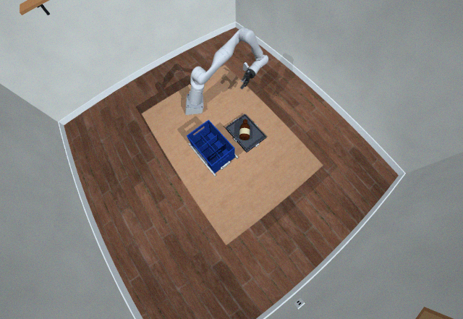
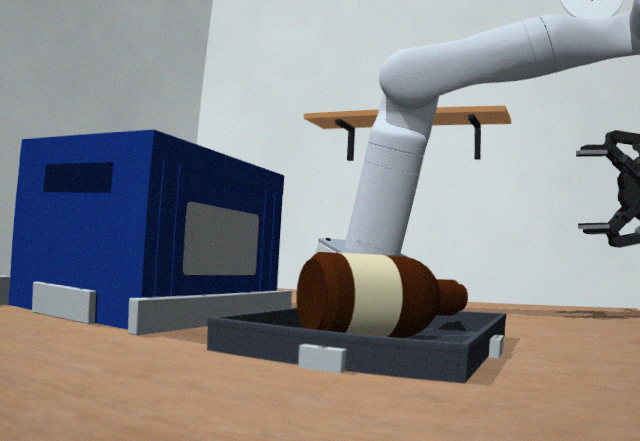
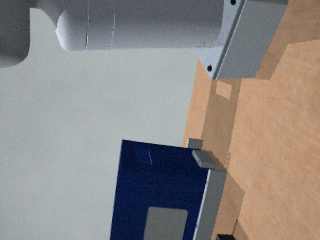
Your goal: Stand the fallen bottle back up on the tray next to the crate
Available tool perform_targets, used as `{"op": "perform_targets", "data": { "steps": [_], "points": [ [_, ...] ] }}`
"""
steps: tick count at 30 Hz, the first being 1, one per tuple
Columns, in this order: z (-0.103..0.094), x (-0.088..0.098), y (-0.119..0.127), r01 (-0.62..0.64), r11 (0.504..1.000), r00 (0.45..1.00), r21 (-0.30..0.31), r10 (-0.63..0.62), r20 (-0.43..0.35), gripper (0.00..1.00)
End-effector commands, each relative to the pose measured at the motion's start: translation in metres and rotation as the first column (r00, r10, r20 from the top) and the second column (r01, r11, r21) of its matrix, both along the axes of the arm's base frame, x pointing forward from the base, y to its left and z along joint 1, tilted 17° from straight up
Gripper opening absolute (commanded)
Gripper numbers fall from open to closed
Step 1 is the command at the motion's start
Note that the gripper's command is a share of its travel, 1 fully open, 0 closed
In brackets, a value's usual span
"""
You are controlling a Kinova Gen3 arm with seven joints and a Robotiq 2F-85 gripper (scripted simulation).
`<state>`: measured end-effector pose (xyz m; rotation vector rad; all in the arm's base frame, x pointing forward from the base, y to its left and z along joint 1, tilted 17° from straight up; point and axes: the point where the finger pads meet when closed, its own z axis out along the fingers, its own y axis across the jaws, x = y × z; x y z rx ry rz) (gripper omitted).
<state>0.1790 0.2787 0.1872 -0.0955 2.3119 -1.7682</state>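
Note:
A brown bottle [image 1: 244,135] [image 2: 376,294] with a cream label lies on its side in the dark grey tray [image 1: 257,138] [image 2: 403,356]. In the exterior view its base faces left and its neck points right, towards the far side of the tray. The blue crate [image 1: 225,161] [image 2: 77,229] [image 3: 132,192] stands upright beside the tray, with a narrow gap between them. My gripper [image 1: 243,82] [image 2: 578,189] is open and empty. It hangs well away from the bottle, beyond the neck end, with its fingers pointing sideways in the exterior view. The wrist view does not show the bottle.
The tray has low raised walls. Light grey strips and blocks lie along the crate, such as the long strip [image 2: 211,309] on its tray side, and a small block [image 2: 321,358] is at the tray's wall. The arm's base [image 1: 194,107] stands behind the crate. A wall shelf [image 2: 444,117] is in the background.

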Motion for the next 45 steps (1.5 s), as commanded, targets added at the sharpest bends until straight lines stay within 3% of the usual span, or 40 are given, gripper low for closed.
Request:
{"op": "perform_targets", "data": {
  "steps": [1,20,26,32,34,37,41,45],
  "points": [
    [0.001,0.0,0.0,0.0,1.0,1.0,0.001,0.0,0.0,1.0],
    [0.001,0.0,0.0,0.001,1.0,1.0,0.003,-0.001,-0.001,1.0],
    [-0.001,0.005,-0.006,0.026,0.999,0.999,0.037,-0.025,-0.022,1.0],
    [-0.005,0.02,-0.022,0.104,0.984,0.992,0.141,-0.093,-0.083,1.0],
    [-0.005,0.02,-0.022,0.104,0.984,0.992,0.141,-0.093,-0.083,1.0],
    [-0.009,0.029,-0.033,0.165,0.961,0.982,0.223,-0.14,-0.127,1.0],
    [-0.015,0.044,-0.049,0.263,0.895,0.96,0.359,-0.206,-0.192,1.0],
    [-0.02,0.059,-0.064,0.36,0.783,0.931,0.508,-0.266,-0.25,1.0]
  ]
}}
